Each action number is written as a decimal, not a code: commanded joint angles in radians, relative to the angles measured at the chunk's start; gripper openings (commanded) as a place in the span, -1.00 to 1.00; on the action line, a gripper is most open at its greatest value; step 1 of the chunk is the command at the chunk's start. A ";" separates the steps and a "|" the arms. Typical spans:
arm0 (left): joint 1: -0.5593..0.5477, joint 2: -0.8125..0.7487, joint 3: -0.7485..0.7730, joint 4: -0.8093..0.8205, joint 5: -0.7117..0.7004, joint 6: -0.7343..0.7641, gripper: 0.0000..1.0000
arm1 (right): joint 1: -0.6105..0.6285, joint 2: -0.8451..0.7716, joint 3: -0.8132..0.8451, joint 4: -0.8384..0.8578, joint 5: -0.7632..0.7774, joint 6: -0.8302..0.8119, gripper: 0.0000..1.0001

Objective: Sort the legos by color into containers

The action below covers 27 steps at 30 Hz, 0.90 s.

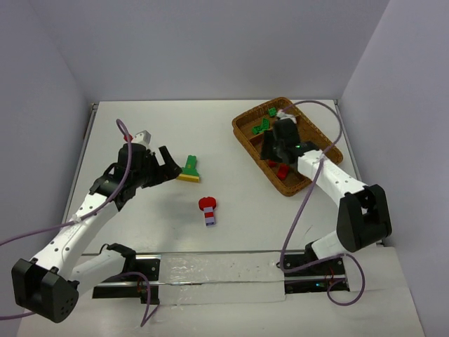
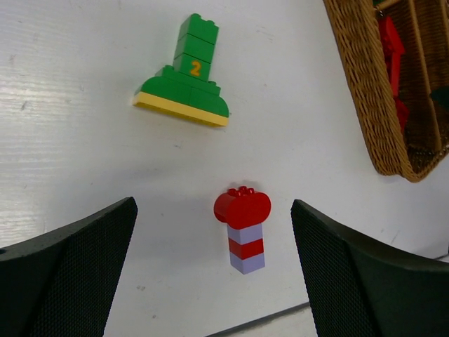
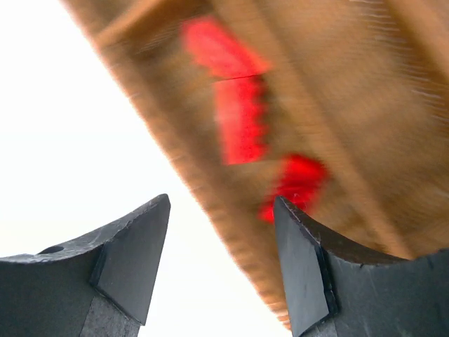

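Note:
A green lego stack on a yellow base [image 1: 189, 168] [image 2: 184, 88] lies on the table. My left gripper [image 1: 165, 161] [image 2: 212, 205] hangs open just left of it and holds nothing. A red and lilac-white lego stack [image 1: 208, 210] [image 2: 243, 228] lies nearer, seen between the left fingers. The brown wicker tray [image 1: 309, 184] [image 2: 361, 105] holds green legos [image 1: 263, 126] at its far end and red legos [image 1: 283, 170] [image 3: 238, 126] in the middle. My right gripper [image 1: 275, 149] [image 3: 221, 203] hovers open over the tray's left rim with nothing between its fingers; this view is blurred.
Purple cables loop from both arms over the table. A transparent strip [image 1: 221, 277] and the arm bases lie along the near edge. Grey walls close in the table at the back and sides.

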State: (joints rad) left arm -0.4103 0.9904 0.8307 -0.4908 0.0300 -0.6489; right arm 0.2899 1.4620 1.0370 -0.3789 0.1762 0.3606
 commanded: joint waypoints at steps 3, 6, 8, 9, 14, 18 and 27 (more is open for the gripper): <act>0.004 0.034 -0.007 0.020 -0.102 -0.084 0.95 | 0.373 -0.034 0.019 0.001 -0.110 0.003 0.36; 0.004 0.019 -0.005 0.006 -0.149 -0.127 0.95 | 0.510 -0.047 -0.032 0.063 -0.106 0.096 0.42; 0.004 0.003 0.001 -0.008 -0.208 -0.148 0.95 | 0.597 -0.057 -0.080 0.105 -0.070 0.149 0.51; 0.004 -0.005 0.006 -0.015 -0.234 -0.157 0.95 | 0.650 -0.054 -0.094 0.118 -0.048 0.170 0.58; 0.004 -0.019 0.021 -0.028 -0.279 -0.179 0.95 | 0.766 0.037 -0.083 0.113 -0.023 0.212 0.77; 0.004 -0.013 0.028 -0.034 -0.272 -0.184 0.94 | 0.805 0.126 -0.031 0.082 -0.030 0.192 0.79; 0.004 -0.038 0.011 -0.036 -0.266 -0.190 0.93 | 0.859 0.255 0.052 0.037 0.020 0.194 0.47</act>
State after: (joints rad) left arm -0.4103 0.9830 0.8200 -0.5302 -0.2237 -0.8289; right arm 1.1364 1.7022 1.0305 -0.3320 0.1455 0.5417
